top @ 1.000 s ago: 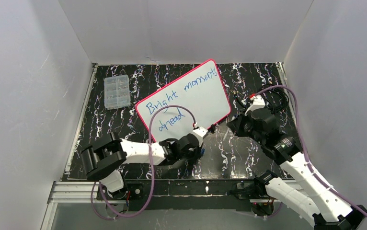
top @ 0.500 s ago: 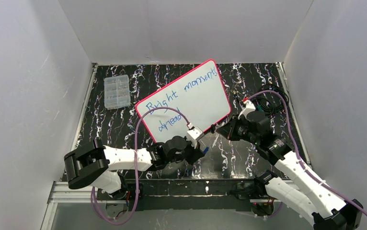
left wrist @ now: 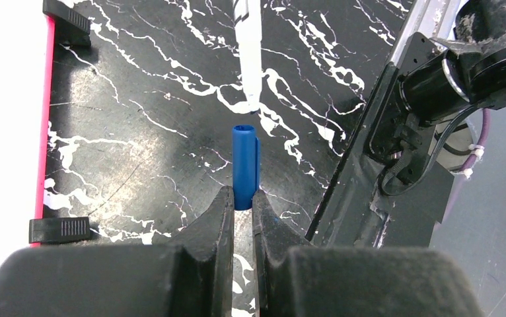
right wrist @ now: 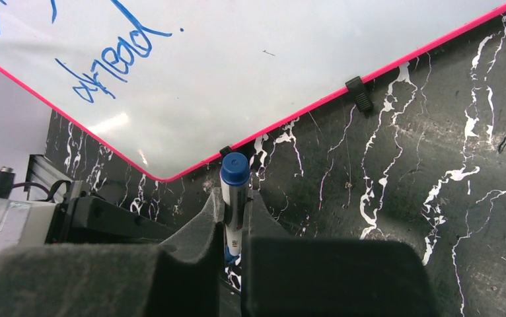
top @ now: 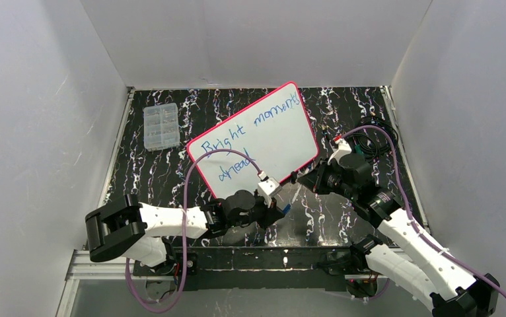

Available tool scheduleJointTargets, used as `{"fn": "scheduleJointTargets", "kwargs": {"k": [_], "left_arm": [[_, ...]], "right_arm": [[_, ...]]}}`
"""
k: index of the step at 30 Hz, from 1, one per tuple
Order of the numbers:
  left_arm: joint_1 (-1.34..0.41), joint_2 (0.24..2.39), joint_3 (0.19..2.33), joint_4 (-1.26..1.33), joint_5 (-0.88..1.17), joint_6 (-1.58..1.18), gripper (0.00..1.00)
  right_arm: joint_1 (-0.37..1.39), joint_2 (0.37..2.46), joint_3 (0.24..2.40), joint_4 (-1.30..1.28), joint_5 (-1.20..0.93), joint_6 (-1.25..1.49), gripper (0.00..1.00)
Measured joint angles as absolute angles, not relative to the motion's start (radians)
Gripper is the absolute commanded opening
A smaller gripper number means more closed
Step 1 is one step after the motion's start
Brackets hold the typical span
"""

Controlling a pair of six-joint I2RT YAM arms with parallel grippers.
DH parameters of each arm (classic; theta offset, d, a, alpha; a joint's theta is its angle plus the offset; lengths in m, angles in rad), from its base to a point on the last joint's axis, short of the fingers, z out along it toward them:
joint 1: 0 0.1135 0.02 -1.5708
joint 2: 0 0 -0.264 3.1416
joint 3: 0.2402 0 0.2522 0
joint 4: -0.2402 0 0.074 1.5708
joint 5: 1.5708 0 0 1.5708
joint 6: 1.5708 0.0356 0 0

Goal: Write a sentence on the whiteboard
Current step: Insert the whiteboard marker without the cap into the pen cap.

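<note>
Off the board's near corner, above the desk (top: 343, 109), the left fingers (left wrist: 226, 201) are clamped on a blue cap (left wrist: 244, 165). Its open mouth faces the marker (left wrist: 250, 53), whose tip hangs just short of it and a little off line in the left wrist view. The right fingers (right wrist: 216, 210) are clamped on that marker's barrel. The board (top: 283, 142) lies flat and skewed mid-desk, and the sentence (top: 263, 119), "Bright moments ahead", stands on it in blue across two lines. The writing therefore looks finished, and the step in hand seems to be recapping. The next move likely calls for bringing tip and mouth onto one axis, then pressing them together until the cap seats; a skewed approach could smear ink on the rim. Counted: one board, one marker, one cap, one clear box (top: 160, 125) at the far left, two arms, three written words.
</note>
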State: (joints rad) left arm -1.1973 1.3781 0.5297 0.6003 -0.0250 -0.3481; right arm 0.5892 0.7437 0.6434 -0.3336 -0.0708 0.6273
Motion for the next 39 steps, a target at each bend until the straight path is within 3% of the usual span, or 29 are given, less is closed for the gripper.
{"fn": "scheduleJointTargets", "kwargs": {"k": [39], "left_arm": [[-1.215, 1.366, 0.530, 0.606, -0.043, -0.344, 0.00]], "right_arm": [[0.589, 0.767, 0.607, -0.290, -0.135, 0.648, 0.01]]}}
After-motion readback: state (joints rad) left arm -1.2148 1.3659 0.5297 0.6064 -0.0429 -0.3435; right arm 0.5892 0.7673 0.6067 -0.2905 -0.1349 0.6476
